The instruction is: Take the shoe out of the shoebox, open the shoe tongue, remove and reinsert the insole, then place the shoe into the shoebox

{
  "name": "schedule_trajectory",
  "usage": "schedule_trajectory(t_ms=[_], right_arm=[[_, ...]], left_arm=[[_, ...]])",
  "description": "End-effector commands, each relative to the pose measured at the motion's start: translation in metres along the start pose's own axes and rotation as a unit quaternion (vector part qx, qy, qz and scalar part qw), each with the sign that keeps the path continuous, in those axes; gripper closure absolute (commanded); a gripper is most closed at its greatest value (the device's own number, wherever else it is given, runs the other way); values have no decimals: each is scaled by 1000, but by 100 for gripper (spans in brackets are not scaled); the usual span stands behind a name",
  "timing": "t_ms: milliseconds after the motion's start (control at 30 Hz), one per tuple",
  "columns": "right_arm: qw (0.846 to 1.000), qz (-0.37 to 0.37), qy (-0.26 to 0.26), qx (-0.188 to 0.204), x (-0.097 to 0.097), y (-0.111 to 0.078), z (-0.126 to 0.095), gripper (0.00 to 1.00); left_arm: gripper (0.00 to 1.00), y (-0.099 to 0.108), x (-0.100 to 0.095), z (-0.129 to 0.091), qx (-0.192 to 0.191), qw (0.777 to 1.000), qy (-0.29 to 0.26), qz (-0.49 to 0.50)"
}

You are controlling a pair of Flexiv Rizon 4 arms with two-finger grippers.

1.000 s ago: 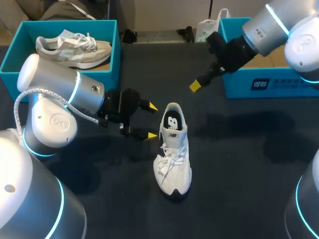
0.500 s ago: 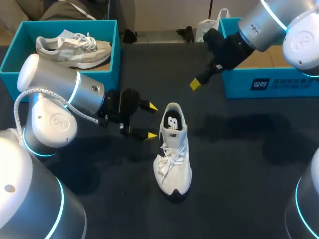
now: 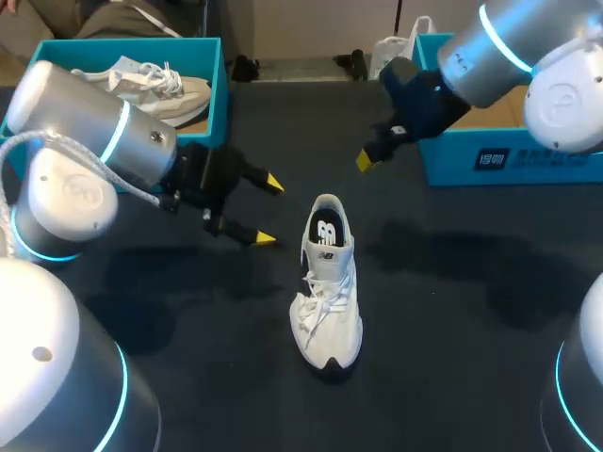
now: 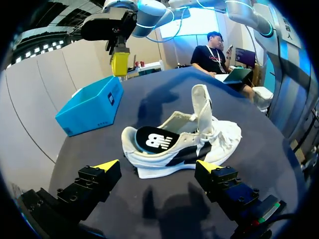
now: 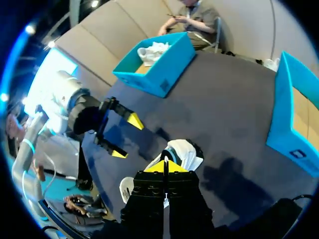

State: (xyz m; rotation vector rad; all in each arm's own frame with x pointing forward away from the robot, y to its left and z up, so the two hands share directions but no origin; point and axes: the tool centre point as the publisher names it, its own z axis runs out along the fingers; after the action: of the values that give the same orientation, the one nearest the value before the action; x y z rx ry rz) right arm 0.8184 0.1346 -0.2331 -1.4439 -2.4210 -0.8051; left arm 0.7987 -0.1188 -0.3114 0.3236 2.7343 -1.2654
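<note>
White sneaker (image 3: 328, 282) out of the box, upright on its sole; left gripper (image 3: 268, 210) is the nearer.

The sneaker's long axis runs toe toward the robot and heel away. The left gripper stands off its heel end, apart, broadside to the collar, fingers spread and empty. The tongue (image 4: 202, 102) stands lifted and the dark insole (image 4: 152, 141) shows seated in the heel. The right gripper (image 3: 364, 161) hovers beyond the heel, tips pressed together on nothing, near the blue shoebox (image 3: 490, 160). The dark table (image 3: 452, 301) is flat, with judged room on both flanks.

a white logo (image 4: 156, 142) sits on the black insole (image 4: 141, 134) of the shoe (image 3: 328, 301), and small unreadable print (image 3: 495, 159) on the right shoebox (image 3: 556, 162).
</note>
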Motion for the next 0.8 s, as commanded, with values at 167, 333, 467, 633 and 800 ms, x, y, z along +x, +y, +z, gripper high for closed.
schedule_trajectory(t_ms=[167, 333, 467, 633, 800], right_arm=[[984, 83, -157, 12, 20, -6, 8, 100], [975, 116, -192, 4, 27, -10, 15, 100], [968, 140, -206, -6, 31, -13, 23, 100], [962, 158, -222, -7, 35, -16, 39, 100], [956, 174, -237, 6, 35, -24, 58, 100]], left_arm=[[0, 2, 2, -47, -13, 1000, -9, 16], [0, 3, 0, -64, -31, 999, -13, 40], [0, 5, 0, -77, -38, 998, -19, 45], [0, 12, -8, -91, -44, 997, -42, 37], [0, 20, -23, -101, -53, 996, -61, 26]])
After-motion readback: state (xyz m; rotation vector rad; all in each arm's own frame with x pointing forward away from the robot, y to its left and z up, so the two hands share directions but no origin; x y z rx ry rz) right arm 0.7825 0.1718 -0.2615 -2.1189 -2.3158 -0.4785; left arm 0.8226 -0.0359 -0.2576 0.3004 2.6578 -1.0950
